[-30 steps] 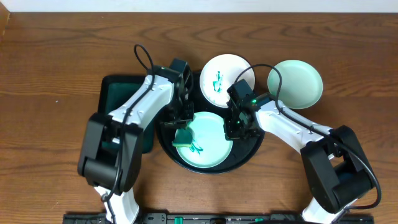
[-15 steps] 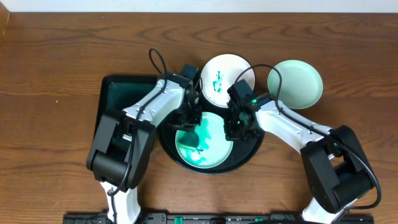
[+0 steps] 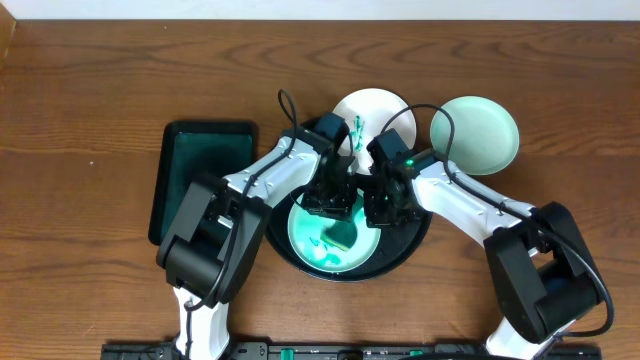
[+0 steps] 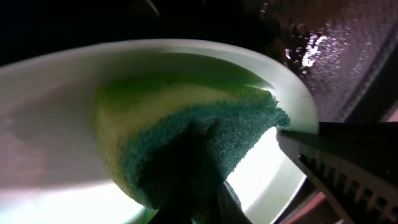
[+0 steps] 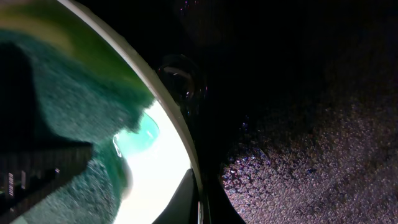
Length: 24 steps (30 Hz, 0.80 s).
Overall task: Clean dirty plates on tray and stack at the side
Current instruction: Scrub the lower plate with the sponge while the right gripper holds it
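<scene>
The large round black tray [image 3: 400, 245] holds one white plate [image 3: 310, 238], smeared with green. My left gripper [image 3: 335, 205] is shut on a green and yellow sponge [image 3: 345, 236] and presses it on this plate. In the left wrist view the sponge [image 4: 186, 137] lies on the plate [image 4: 56, 106]. My right gripper [image 3: 380, 212] is shut on the plate's right rim [image 5: 186, 155], with one finger inside it and one outside. A second plate [image 3: 372, 112] with green scribbles sits at the tray's back edge. A third, plain plate [image 3: 478, 135] lies on the table to the right.
A smaller rectangular black tray [image 3: 200, 180] lies left of the round tray, with no sponge showing in it. Both arms crowd over the round tray. The wet black tray floor [image 5: 311, 143] fills the right part of the right wrist view.
My left gripper has swept the sponge from the plate's left edge across to its right-centre, and green smear has spread. The right gripper has stayed on the rim.
</scene>
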{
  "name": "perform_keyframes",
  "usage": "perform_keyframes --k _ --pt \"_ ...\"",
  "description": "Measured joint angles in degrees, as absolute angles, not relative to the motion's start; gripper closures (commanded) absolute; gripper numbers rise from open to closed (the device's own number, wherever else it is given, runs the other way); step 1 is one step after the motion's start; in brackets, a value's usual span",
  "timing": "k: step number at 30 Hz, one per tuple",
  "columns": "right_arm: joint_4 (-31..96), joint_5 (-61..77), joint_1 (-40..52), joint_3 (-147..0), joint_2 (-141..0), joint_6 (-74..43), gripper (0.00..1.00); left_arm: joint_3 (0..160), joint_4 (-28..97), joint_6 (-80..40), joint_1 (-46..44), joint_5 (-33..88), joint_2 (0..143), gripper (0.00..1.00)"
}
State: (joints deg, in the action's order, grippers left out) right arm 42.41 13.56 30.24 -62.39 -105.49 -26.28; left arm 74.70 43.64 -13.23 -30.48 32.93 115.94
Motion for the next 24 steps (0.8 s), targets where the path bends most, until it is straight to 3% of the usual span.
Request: perform_keyframes --k 7,14,24 --pt "42.39 13.69 30.26 -62.39 -105.49 -26.11 0.99 75.53 47.70 -14.81 -30.22 30.89 116.05 0.93" --pt "41.12 17.61 31.11 -62.24 -105.75 -25.65 0.99 76.49 56.49 -19.94 -29.34 20.45 115.92 0.93" --pt "40.84 19.84 31.18 -62.24 -105.75 -25.43 0.99 76.47 59.00 -27.33 -28.99 5.80 115.24 0.93"
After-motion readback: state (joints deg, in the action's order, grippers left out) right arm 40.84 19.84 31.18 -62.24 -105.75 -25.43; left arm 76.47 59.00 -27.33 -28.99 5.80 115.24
